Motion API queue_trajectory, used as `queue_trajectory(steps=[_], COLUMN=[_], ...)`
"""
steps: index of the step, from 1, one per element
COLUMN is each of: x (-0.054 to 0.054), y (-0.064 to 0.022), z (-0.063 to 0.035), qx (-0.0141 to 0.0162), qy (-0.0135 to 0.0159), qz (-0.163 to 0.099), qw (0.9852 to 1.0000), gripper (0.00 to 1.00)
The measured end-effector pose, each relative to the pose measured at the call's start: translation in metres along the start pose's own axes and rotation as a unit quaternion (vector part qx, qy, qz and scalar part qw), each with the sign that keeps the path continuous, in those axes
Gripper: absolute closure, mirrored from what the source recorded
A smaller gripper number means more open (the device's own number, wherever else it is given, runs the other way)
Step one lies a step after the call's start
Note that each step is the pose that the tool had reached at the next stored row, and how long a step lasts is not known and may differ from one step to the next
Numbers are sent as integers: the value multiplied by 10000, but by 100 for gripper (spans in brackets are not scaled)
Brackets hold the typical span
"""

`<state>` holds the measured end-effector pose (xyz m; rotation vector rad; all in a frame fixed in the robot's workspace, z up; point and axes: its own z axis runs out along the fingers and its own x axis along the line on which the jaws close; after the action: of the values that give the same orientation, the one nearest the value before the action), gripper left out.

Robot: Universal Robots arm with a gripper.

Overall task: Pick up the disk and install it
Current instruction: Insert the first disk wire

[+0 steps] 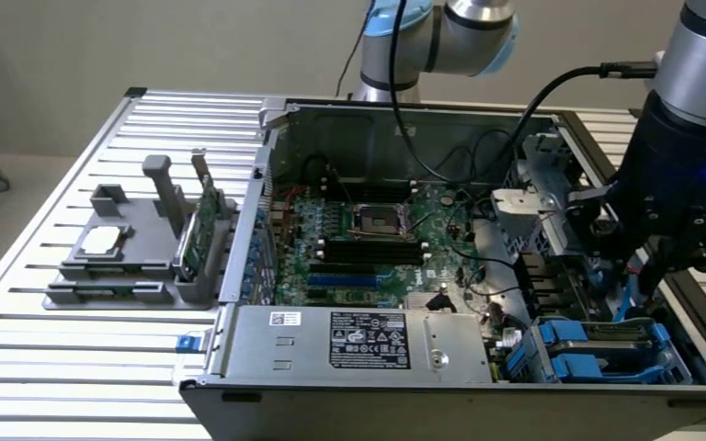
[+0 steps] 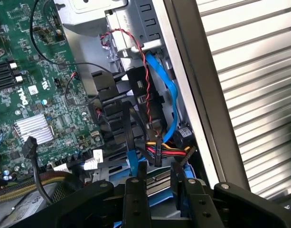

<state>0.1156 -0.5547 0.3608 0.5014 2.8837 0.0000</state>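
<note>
The disk (image 2: 160, 179) appears edge-on in the wrist view, a grey metal edge with blue plastic rails on both sides. My gripper (image 2: 155, 175) is part open around it, one black finger (image 2: 135, 194) on each side. In the exterior view my gripper (image 1: 645, 276) hangs low over the open computer case's right side, just above the drive bay (image 1: 598, 354) with its blue carriers. The rest of the disk is hidden behind the fingers.
Blue, red and black cables (image 2: 157, 109) run beside the case wall close to the fingers. The motherboard (image 1: 366, 239) lies mid-case and a power supply (image 1: 366, 340) sits at the front. A grey fixture (image 1: 132, 248) on the slatted table holds a small chip and a green card.
</note>
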Motion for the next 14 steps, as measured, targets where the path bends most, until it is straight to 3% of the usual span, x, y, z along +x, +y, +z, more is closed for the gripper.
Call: queue_trajectory(steps=[3,5,7,8,14], x=[15,26,37,42,65], y=[38,66,93,106,163], z=[5,9,13,14,34], qx=[66,112,155,178,313], qy=[-24,-41,-57,-65,-114], qz=[-15,-25,-36,-41,-72], qw=[10000,9999,9999,9998,9994], gripper=[66,75,75,82,82])
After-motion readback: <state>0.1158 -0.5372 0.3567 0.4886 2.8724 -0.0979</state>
